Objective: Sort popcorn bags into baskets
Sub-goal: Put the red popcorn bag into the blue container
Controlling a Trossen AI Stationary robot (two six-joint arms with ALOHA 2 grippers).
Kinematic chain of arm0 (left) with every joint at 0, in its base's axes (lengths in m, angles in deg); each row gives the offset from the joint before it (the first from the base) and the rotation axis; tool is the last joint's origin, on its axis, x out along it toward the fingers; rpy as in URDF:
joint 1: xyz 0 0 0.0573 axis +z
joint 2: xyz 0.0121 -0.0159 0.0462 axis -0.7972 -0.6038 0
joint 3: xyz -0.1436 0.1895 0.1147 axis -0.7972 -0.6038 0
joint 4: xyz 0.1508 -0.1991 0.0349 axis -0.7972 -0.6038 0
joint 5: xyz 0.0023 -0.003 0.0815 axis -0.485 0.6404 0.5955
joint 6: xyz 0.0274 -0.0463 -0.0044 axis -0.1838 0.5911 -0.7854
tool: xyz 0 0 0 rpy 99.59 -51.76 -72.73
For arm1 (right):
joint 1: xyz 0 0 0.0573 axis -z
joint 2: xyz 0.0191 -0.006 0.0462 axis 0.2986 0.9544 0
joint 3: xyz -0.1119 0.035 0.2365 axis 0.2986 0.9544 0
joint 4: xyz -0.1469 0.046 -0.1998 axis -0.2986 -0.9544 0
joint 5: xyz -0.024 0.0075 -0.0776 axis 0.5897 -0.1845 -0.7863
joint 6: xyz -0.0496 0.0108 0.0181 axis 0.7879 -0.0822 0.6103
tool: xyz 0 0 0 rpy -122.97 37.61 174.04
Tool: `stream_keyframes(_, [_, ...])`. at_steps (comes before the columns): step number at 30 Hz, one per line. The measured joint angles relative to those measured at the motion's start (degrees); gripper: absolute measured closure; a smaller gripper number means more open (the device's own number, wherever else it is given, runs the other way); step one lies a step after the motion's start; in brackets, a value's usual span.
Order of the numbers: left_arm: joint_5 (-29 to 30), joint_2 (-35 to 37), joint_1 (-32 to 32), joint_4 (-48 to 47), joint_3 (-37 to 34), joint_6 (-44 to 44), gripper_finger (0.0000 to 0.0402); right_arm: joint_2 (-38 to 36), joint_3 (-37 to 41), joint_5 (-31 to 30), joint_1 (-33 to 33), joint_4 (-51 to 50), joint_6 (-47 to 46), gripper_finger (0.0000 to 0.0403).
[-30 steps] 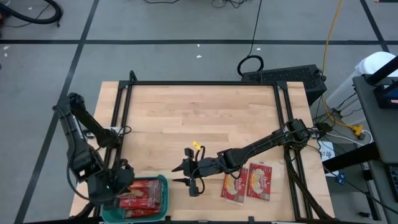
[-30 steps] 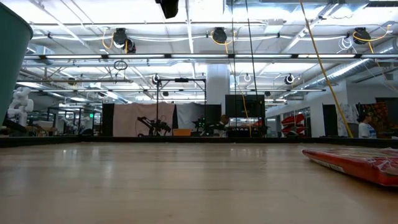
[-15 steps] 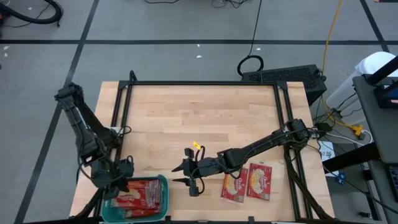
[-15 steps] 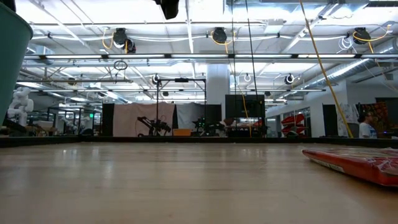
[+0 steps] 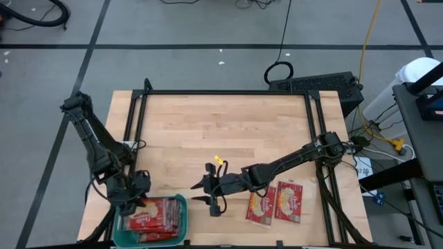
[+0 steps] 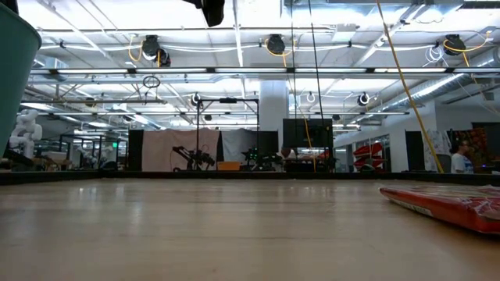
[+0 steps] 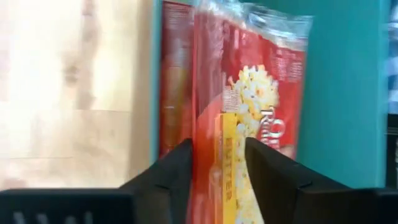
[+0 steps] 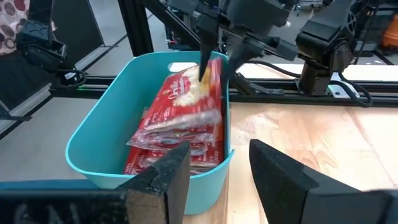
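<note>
A teal basket (image 5: 185,220) stands at the table's near left corner with several red popcorn bags (image 5: 158,218) lying in it. One more popcorn bag (image 8: 186,93) stands tilted on that stack, its lower end on the bags below. My left gripper (image 7: 219,168) hangs over the basket's far left part, pointing steeply down, fingers apart on either side of this bag's upper end. Two popcorn bags (image 5: 261,205) (image 5: 291,202) lie flat on the table near the front right. My right gripper (image 5: 196,194) waits open just right of the basket, with nothing between its fingers. My left gripper comes at the tilted bag's upper end (image 8: 204,70) from above, one finger on each side of it. Whether the fingers still touch the bag, I cannot tell. The bag leans on the stack in the basket.
A dark frame (image 5: 228,93) runs along the table's far edge and both sides. A small yellow tag (image 5: 219,162) is fixed to the right gripper. Bare wood (image 5: 221,131) fills the table's middle and far half. The low view shows the basket's wall (image 6: 12,78) and one bag (image 6: 445,204).
My left gripper has sunk toward the basket and drawn a little toward the table's far edge, its arm folding back. More of the bags in the basket shows in the high view now. My right arm has kept still.
</note>
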Motion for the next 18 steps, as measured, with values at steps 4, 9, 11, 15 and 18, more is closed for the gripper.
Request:
stream_keyframes(4, [0.7, 0.0, 1.6, -1.9, 0.0, -2.5, 0.0204, 0.0, 0.0, -0.1, 0.0, 0.0, 0.0, 0.0245])
stream_keyframes(9, [0.8, 0.0, 5.2, -5.4, 1.6, -8.0, 0.0157, 0.0, 0.0, 0.0, 0.0, -0.1, 0.0, 0.0245])
stream_keyframes(11, [2.4, 0.0, 7.4, -8.9, 3.8, -10.2, 0.0150, 0.0, 0.0, 0.0, 0.0, -0.9, -0.1, 0.0245])
stream_keyframes(15, [8.7, 0.1, 11.3, -14.2, 10.3, -15.0, 0.0148, -2.8, 0.1, 0.0, -0.9, -10.4, -4.2, 0.0245])
stream_keyframes(18, [14.9, 0.1, 13.5, -13.7, 15.0, -24.0, 0.0157, -6.8, 0.1, -1.1, -2.6, -20.6, -8.4, 0.0245])
